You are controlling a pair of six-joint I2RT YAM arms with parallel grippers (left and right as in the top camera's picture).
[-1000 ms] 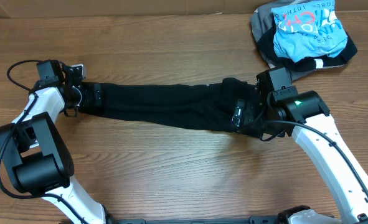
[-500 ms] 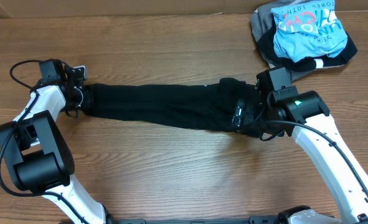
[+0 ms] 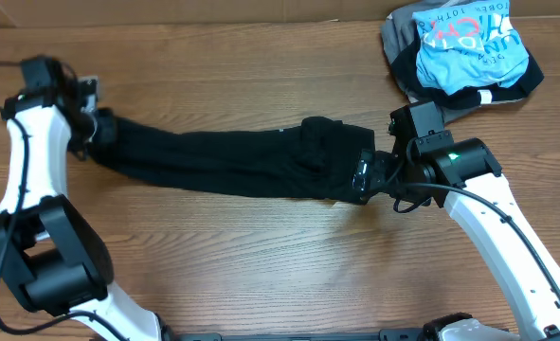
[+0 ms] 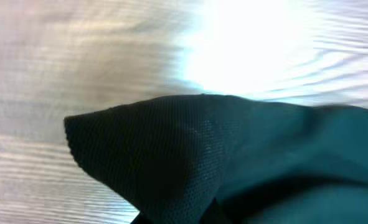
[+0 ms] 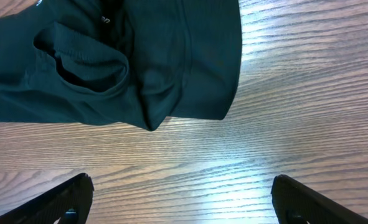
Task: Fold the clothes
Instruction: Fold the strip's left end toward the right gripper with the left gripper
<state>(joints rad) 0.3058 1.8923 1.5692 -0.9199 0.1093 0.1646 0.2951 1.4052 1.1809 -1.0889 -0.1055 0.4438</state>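
The black shirt lies as a long, rumpled band across the worktop. The left gripper seems clamped on the shirt's left end, though fabric hides its fingers. The right gripper stands wide and empty, just short of the bunched right end.

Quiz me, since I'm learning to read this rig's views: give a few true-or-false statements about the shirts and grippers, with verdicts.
1. The black shirt lies stretched in a long band across the table. True.
2. The right gripper is clamped on the black shirt. False: its fingers are spread, with only bare wood between them.
3. A light-blue shirt lies on top of the grey garment at the far right. True.
4. The black shirt touches the grey garment. False: bare wood separates them.
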